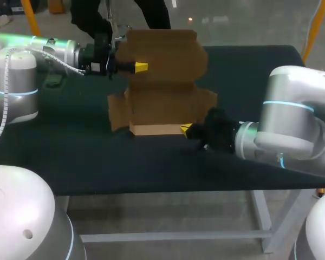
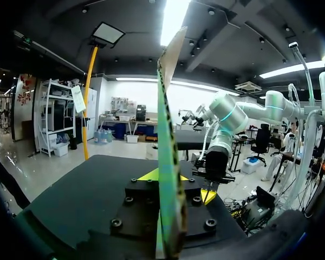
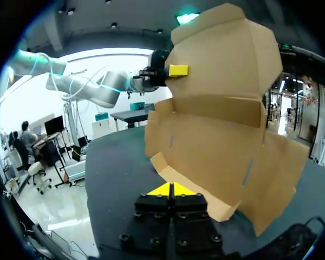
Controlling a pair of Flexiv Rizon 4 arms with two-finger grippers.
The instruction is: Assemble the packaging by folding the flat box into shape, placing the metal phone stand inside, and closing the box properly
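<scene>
Box [image 1: 162, 103] stands upright near the middle of the counter [image 1: 70, 151], half folded: a tall back panel with notched upper corners rises above a lower body, side flaps stick out to either side, and a paler front strip lies along its base on the black surface.

From the head view I see my left arm coming in level from the left. The left claw [image 1: 141, 67] is at the left edge of the tall panel, high above the counter. In the left wrist view the card [image 2: 170, 162] runs edge-on straight up between the two yellow tips, one on each face, so that claw [image 2: 176, 184] is pinching the box's upper panel. The right wrist view shows the same grip from the far side, with one yellow tip [image 3: 177, 70] lying on the brown face of the panel.

My right arm comes in low from the right. The right claw [image 1: 185, 129] is moving a little above the counter, in front of the box's front right corner, where the pale strip ends. In its own wrist view the yellow tips [image 3: 170, 189] are pressed together with no card showing between them. The slanted edge of a low flap lies just ahead of them, and the rest of the box [image 3: 222, 108] towers beyond. The counter [image 3: 114, 162] runs dark under and beside the box.
</scene>
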